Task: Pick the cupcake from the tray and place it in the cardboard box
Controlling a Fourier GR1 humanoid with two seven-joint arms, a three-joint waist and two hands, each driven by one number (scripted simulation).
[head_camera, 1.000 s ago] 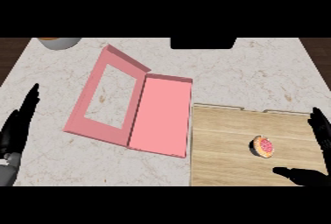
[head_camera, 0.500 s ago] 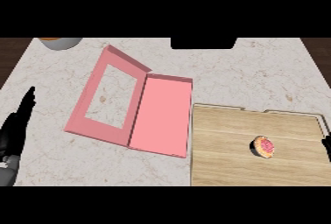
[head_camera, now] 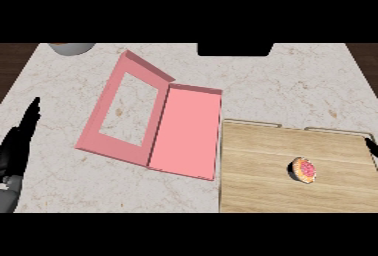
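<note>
Cupcake (head_camera: 304,169) sits on the tray (head_camera: 258,165), right of the open pink box (head_camera: 184,135); left hand (head_camera: 18,145) rests, fingers straight; right hand's (head_camera: 371,146) unclear.

steep head view over counter (head_camera: 295,80)

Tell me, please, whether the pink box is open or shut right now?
Open. The box lies flat on the counter, its windowed lid folded out to the left, and nothing shows inside it.

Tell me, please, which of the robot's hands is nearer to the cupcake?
Right. The right hand shows at the tray's right edge, some way right of the cupcake; the left hand rests far across the counter, beyond the pink box.
</note>
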